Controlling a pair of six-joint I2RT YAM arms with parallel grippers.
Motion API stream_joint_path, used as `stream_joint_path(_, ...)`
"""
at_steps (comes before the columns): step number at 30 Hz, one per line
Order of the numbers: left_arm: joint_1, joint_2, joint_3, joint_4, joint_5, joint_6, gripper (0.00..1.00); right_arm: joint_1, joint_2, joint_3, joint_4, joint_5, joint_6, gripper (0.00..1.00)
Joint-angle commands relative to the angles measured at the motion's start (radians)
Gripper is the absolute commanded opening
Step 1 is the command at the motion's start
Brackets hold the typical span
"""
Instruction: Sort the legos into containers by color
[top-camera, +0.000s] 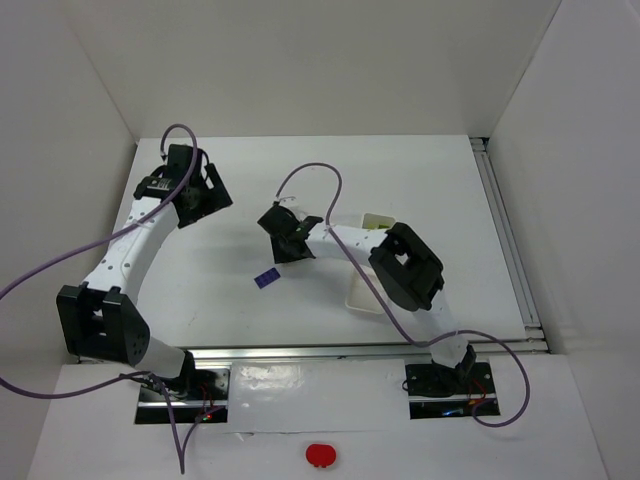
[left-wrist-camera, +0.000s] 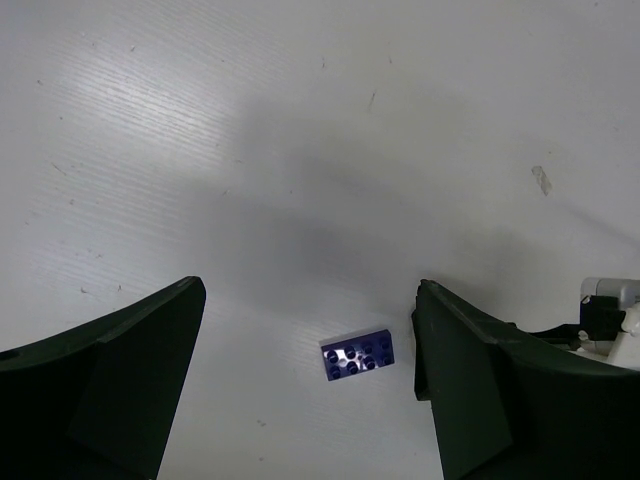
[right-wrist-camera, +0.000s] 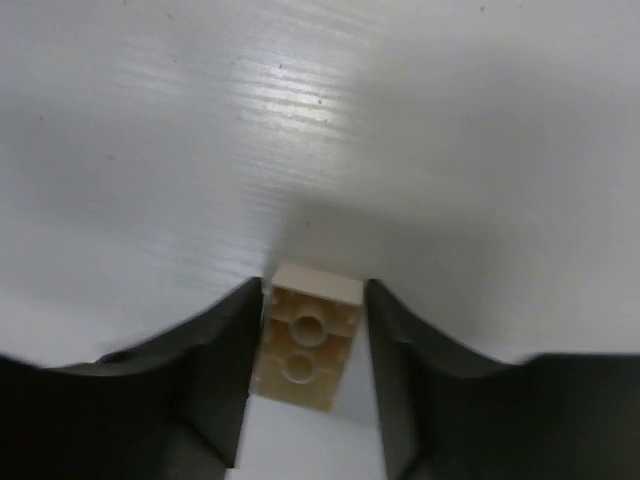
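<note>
On the white counter (top-camera: 420, 180), near its middle, a dark blue brick (left-wrist-camera: 357, 356) lies flat with its studs up, alone and touching nothing. The left wrist view shows it low in the gap between the two dark fingers (left-wrist-camera: 120, 380) of the left pincer (left-wrist-camera: 310, 300). Those fingers stand wide apart, with nothing between them but bare counter and the brick, which is nearer the right-hand finger without meeting it. From above, that pincer sits over the far left part of the counter, well apart from the brick.

The right pincer (right-wrist-camera: 313, 287) is clamped on a cream brick (right-wrist-camera: 305, 345). Both finger pads press against the brick's long sides, and its hollow underside with two round tubes faces the wrist camera. A soft shadow falls on the counter just beyond it. From above, this pincer is over the middle of the counter, just beyond the dark blue brick and a little to its right.

A white tray (top-camera: 362, 300) rests on the right half of the counter, close to the near edge, with the right arm (top-camera: 405, 270) lying across it and hiding most of it. What its compartments hold cannot be told. Purple cables (top-camera: 335, 195) loop along both arms
</note>
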Motion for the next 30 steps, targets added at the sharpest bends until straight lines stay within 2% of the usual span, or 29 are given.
stream_joint_path(1, 0.007, -0.027, -0.005, 0.023, 0.013, 0.016, 0.96, 0.019, -0.012, 0.039, -0.028, 0.095, 0.046, 0.44)
stream_joint_path(4, 0.007, -0.027, -0.005, 0.023, 0.013, 0.016, 0.96, 0.02, -0.107, -0.029, -0.005, 0.164, 0.055, 0.27)
stream_joint_path(8, 0.007, -0.018, -0.015, 0.023, 0.013, 0.025, 0.96, 0.01, -0.273, -0.157, 0.016, 0.268, 0.081, 0.27)
stream_joint_path(14, 0.007, 0.002, -0.015, 0.032, 0.041, 0.025, 0.96, -0.083, -0.537, -0.368, 0.016, 0.394, 0.14, 0.27)
stream_joint_path(19, 0.007, 0.011, -0.015, 0.043, 0.061, 0.025, 0.96, -0.138, -0.641, -0.458, -0.051, 0.437, 0.202, 0.33)
stream_joint_path(23, 0.007, 0.011, -0.015, 0.043, 0.07, 0.025, 0.96, -0.171, -0.641, -0.495, -0.122, 0.456, 0.267, 0.33)
stream_joint_path(26, 0.007, 0.02, -0.015, 0.043, 0.07, 0.034, 0.96, -0.171, -0.65, -0.534, -0.113, 0.447, 0.267, 0.34)
stream_joint_path(30, 0.007, 0.02, -0.015, 0.043, 0.07, 0.034, 0.96, -0.171, -0.611, -0.532, -0.149, 0.471, 0.327, 0.52)
